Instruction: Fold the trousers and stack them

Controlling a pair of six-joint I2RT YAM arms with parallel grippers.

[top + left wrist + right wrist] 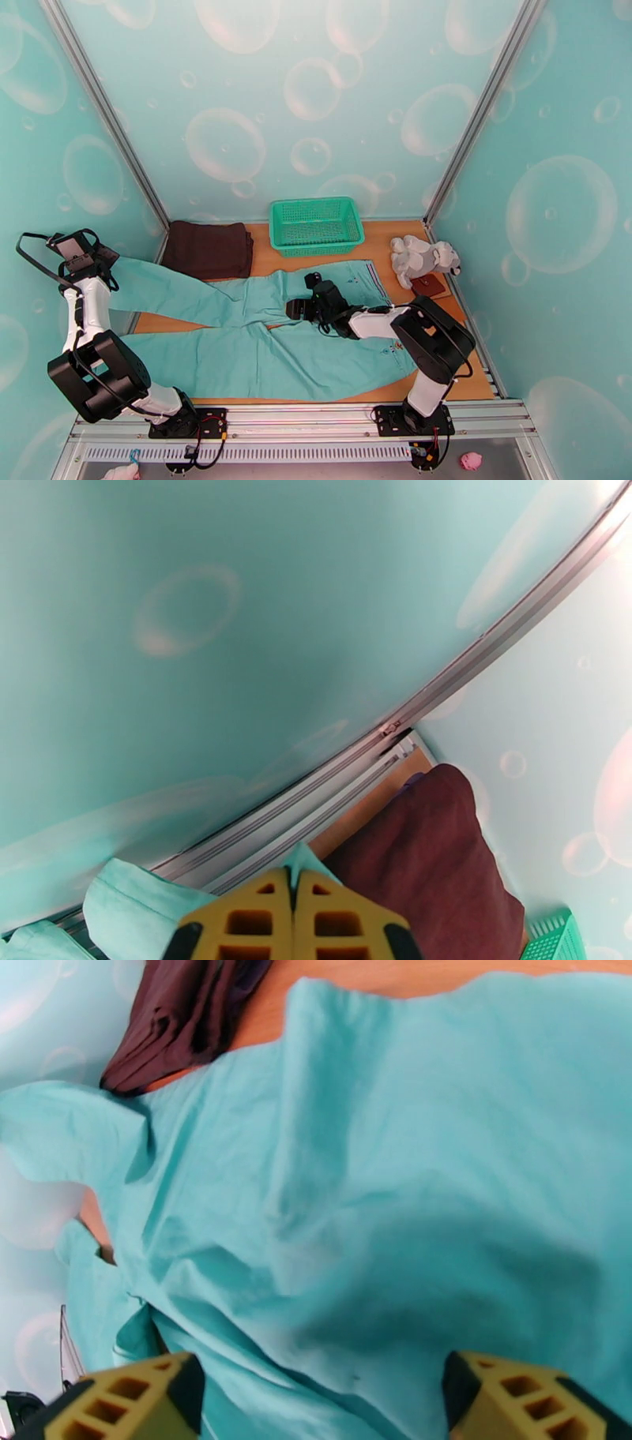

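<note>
Trousers (237, 347) lie lengthwise left–right across bench (379, 237). Left end effector (294, 890) pinches far-leg hem; right end effector (316, 1402), wide, hovers over crotch.

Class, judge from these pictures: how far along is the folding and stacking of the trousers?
Done: trousers spread out, no fold yet. In hand: left hand shut on the far leg's cuff; right hand open above the crotch. Left: all folding, then stacking.

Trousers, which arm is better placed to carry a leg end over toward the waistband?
Left. The left gripper is shut on a leg hem of the trousers at the left edge of the table. The right gripper hangs open over their middle, holding nothing.
</note>
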